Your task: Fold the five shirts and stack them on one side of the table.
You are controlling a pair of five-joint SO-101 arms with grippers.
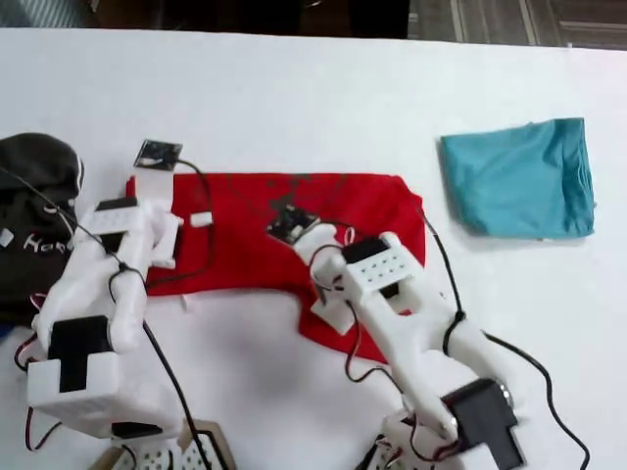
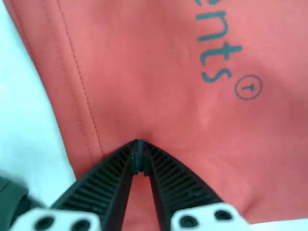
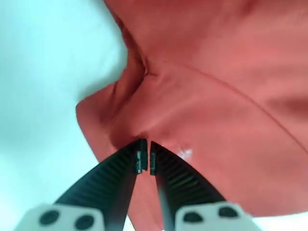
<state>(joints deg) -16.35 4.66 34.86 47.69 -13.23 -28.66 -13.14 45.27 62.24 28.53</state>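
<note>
Red shirt (image 1: 245, 245) lies spread on white table (image 1: 294, 98), under both grippers. Left gripper (image 2: 138, 161) is pressed together on cloth just inside hem, fabric puckered at tips. Right gripper (image 3: 144, 162) pinches bunched fold near shirt's edge. Folded teal shirt (image 1: 519, 176) well apart, outward of right gripper. Dark shirt (image 1: 34, 215) beside left arm.

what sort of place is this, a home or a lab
Likely a robotics lab or workshop bench: two white robot arms with loose wiring over a white table, with a red shirt and a folded teal shirt laid out.
</note>
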